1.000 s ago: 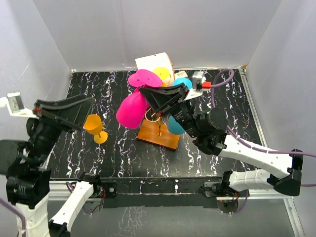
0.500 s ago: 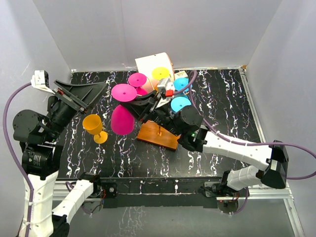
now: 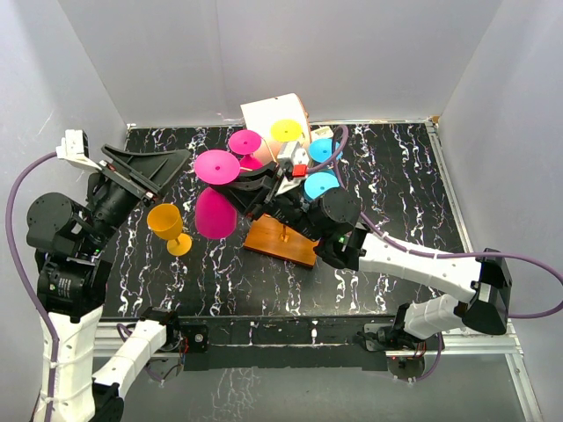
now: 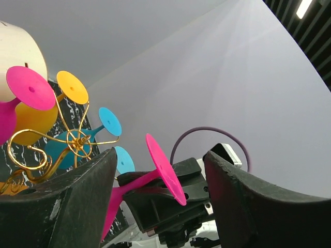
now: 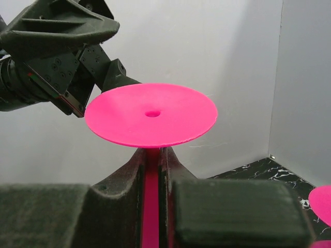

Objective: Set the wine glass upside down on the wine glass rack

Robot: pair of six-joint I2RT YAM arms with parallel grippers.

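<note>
We've got the right end effector [image 5: 151,175] clamped on the pink glass [image 3: 215,213] stem, foot up for the rack [image 3: 283,240]; left end effector [image 4: 160,155] gapes empty.

The wine glass [image 3: 215,214], magenta, is inverted: foot uppermost, bowl down, stem clamped in the right tool [image 3: 251,182]. Just right stands the wine glass rack [image 3: 283,240]: gold wire, orange-brown wooden base.

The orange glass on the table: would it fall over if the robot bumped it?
Probably. The orange glass stands upright on a thin stem and small round foot, with its wider bowl up high, so a sideways bump would likely tip it. Lying down, the round bowl might roll. It looks like coloured plastic, so probably light.
</note>
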